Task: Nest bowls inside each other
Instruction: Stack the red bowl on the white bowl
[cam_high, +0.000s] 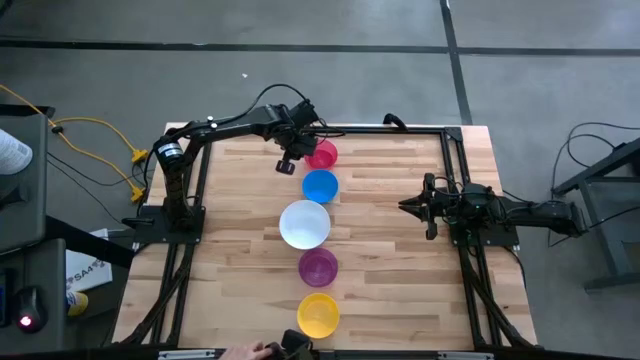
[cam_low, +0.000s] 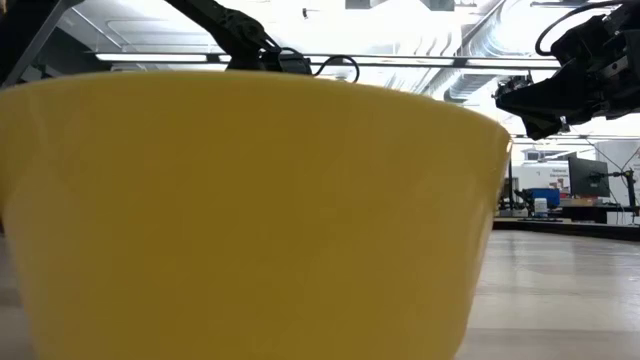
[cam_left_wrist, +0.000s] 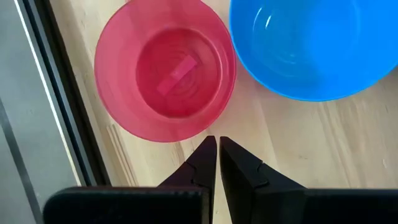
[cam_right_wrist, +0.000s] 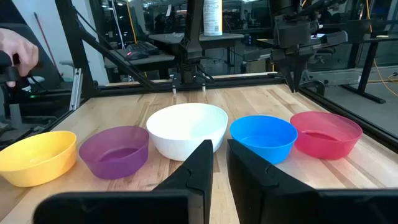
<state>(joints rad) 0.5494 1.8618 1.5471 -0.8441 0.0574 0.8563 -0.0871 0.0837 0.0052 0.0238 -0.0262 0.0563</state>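
A: Where are the bowls?
B: In a line down the surface (cam_high: 400, 240), 12 to 6 o'clock: pink bowl (cam_high: 322, 154), blue bowl (cam_high: 320, 185), white bowl (cam_high: 304, 223), purple bowl (cam_high: 318, 266), yellow bowl (cam_high: 318, 313).
A: The pincers?
B: Left pincer (cam_high: 287, 164) hovers beside the pink bowl, nearly closed, empty. Right pincer (cam_high: 408, 204) waits at 3 o'clock, a narrow gap, empty.

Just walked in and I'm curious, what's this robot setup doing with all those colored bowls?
Five bowls sit apart in a row down the middle of the wooden table: pink-red bowl, blue bowl, white bowl, purple bowl, yellow bowl. None is nested yet. The left gripper hovers just beside the pink-red bowl's rim, fingers nearly together and holding nothing. The right gripper waits off to the right side, also empty, pointing toward the row.
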